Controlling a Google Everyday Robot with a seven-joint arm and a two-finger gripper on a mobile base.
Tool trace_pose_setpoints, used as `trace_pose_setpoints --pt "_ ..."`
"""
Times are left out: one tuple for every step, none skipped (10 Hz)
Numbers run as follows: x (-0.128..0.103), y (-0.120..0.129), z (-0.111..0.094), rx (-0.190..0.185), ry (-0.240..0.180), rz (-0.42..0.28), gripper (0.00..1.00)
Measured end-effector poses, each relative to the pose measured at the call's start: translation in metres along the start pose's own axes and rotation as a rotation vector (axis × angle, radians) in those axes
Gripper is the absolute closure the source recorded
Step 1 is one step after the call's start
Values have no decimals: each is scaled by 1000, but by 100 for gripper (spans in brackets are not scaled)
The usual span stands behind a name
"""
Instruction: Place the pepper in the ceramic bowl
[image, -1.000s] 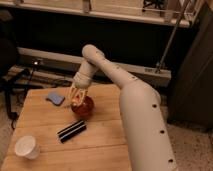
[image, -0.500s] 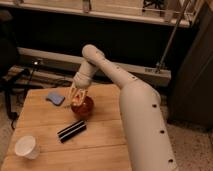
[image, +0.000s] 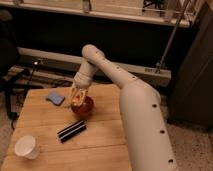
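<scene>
While a white cup (image: 26, 146) is sitting at the table's (image: 105, 145) near left corner, a black bar (image: 71, 130) is lying behind it and off to its right. Farther back, the gripper (image: 76, 98) is hanging directly over the ceramic bowl (image: 83, 107), its jaws clenching the orange pepper (image: 75, 99) upright between them above the bowl's inside. A blue cloth (image: 55, 97) is lying to the left.

A: Where is the gripper (image: 77, 97)?

B: It hangs directly over the ceramic bowl (image: 82, 107), fingers closed on the pepper (image: 76, 98), which points down into the bowl.

A: What else sits on the wooden table (image: 105, 140)?

B: A black bar (image: 71, 130) lies just in front of the bowl, a white cup (image: 26, 147) stands near the front left corner, and a blue cloth (image: 55, 98) rests left of the bowl.
</scene>
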Motion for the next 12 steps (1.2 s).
trace_pose_setpoints --pt "10 9 -2 -32 60 44 96" --pt "29 29 -8 -98 180 132 96" --pt "41 43 -14 -143 272 195 96" --pt "50 53 -19 -187 369 255 96" --pt "55 59 -23 -223 465 312 96" --pt "53 55 -22 -236 521 341 96" --pt "50 49 -18 -242 558 356 96" --pt "44 38 -10 -253 601 370 96" --pt "41 32 -4 -260 622 379 96" --pt "39 29 6 -276 641 394 92" --pt "39 29 13 -291 661 415 89" --pt "44 33 20 -303 698 464 87"
